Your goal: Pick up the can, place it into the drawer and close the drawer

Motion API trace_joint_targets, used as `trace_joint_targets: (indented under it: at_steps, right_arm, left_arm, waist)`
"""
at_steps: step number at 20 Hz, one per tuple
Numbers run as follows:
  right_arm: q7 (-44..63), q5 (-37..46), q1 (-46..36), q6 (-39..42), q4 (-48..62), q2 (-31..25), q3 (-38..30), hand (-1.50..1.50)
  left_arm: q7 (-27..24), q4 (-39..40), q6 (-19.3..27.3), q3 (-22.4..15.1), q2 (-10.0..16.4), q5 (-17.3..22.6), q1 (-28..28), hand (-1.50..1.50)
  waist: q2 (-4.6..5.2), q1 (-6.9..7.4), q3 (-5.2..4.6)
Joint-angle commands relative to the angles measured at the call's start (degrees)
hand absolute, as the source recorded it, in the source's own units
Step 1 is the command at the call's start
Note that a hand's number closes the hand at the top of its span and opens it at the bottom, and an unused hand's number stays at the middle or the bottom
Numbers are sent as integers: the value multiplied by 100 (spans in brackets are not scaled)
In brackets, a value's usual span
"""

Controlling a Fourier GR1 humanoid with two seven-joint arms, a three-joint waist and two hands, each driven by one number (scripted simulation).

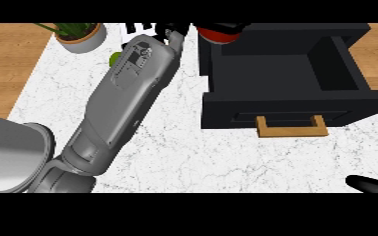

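While left hand (168,33) grips red can (219,34), at drawer (280,105) corner

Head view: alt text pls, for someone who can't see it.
The left hand is at a red can by the far left corner of an open black drawer on a white counter; grip unclear. A potted plant far left, right hand at lower right edge.

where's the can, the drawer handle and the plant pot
can (216,34), head view, on its red side
drawer handle (291,132), head view, on the wooden front bar
plant pot (85,44), head view, on its outer wall
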Motion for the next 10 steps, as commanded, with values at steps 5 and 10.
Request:
trace_joint_targets:
  at_steps: [5,10]
  right_arm:
    - [-305,15,101,102,118,78,58,-150]
    - [20,-139,-6,101,-152,-82,-20,-150]
  left_arm:
    - [100,1223,370,-274,-1,578,-1262,150]
    - [-16,1707,466,-591,0,858,-1629,150]
  waist:
    - [39,-160,4]
    - [39,-216,4]
